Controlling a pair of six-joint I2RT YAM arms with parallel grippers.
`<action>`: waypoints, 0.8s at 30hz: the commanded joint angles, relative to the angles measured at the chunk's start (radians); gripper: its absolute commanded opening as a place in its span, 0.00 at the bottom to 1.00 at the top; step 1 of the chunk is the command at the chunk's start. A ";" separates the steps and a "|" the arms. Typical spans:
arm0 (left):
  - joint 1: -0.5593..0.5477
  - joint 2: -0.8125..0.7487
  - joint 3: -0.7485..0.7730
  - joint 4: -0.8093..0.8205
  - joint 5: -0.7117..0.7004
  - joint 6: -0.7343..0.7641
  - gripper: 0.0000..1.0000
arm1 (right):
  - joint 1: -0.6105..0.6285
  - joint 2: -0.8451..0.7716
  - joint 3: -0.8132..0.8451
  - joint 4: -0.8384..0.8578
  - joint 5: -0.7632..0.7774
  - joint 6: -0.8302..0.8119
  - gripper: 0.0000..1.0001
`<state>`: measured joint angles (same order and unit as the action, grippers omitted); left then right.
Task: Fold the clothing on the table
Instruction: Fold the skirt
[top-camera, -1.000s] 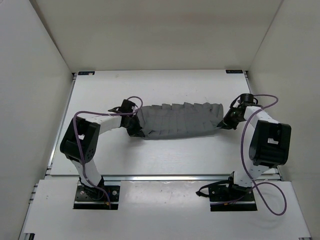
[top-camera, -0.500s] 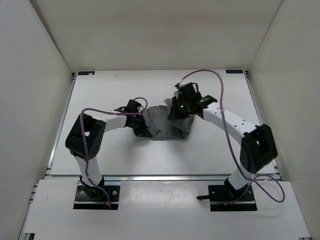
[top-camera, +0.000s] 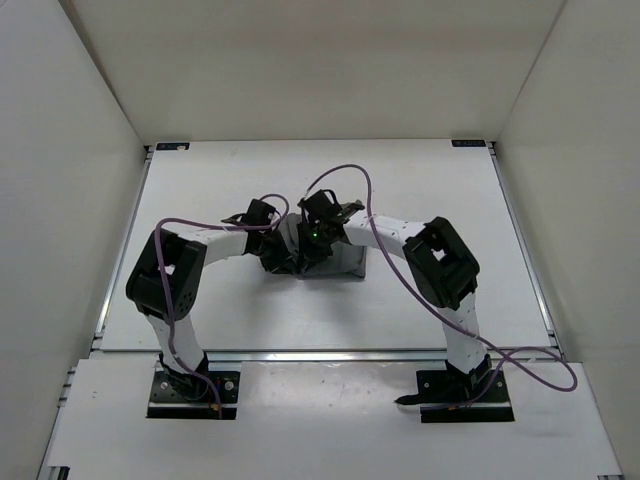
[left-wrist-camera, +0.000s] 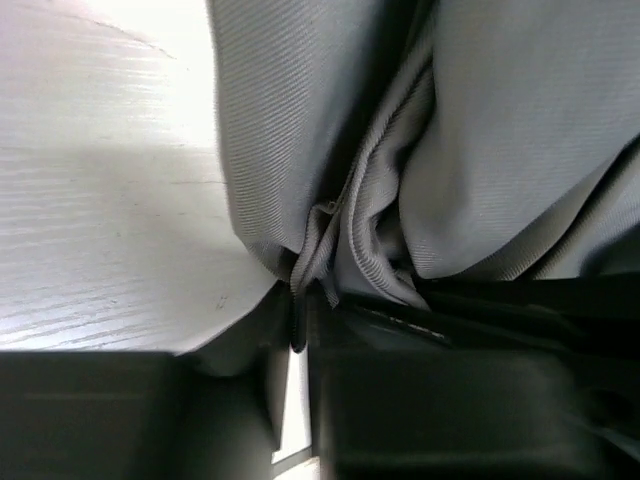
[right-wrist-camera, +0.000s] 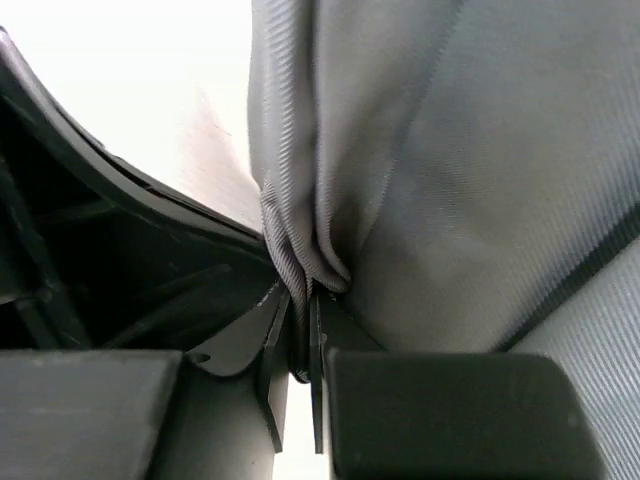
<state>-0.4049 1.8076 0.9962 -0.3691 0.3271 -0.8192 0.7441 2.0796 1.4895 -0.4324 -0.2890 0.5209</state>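
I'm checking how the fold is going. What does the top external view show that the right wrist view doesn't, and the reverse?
Only the top external view shows the layout: the left gripper beside the right gripper at the skirt, a compact bundle on the table. Only the right wrist view shows its fingers closed on a fabric fold. Both show the grey skirt and white table.
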 joint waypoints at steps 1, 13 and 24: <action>0.030 -0.036 -0.063 -0.050 -0.048 0.026 0.26 | 0.012 0.008 0.046 -0.011 0.025 0.011 0.00; 0.276 -0.543 -0.232 0.079 -0.071 -0.169 0.42 | 0.017 -0.002 0.157 -0.197 0.136 0.014 0.49; 0.310 -0.616 -0.258 0.078 -0.077 -0.164 0.44 | -0.144 -0.442 -0.081 -0.192 0.116 -0.002 0.59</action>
<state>-0.0818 1.1927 0.7528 -0.2901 0.2501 -0.9848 0.6807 1.7432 1.4734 -0.6182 -0.1928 0.5228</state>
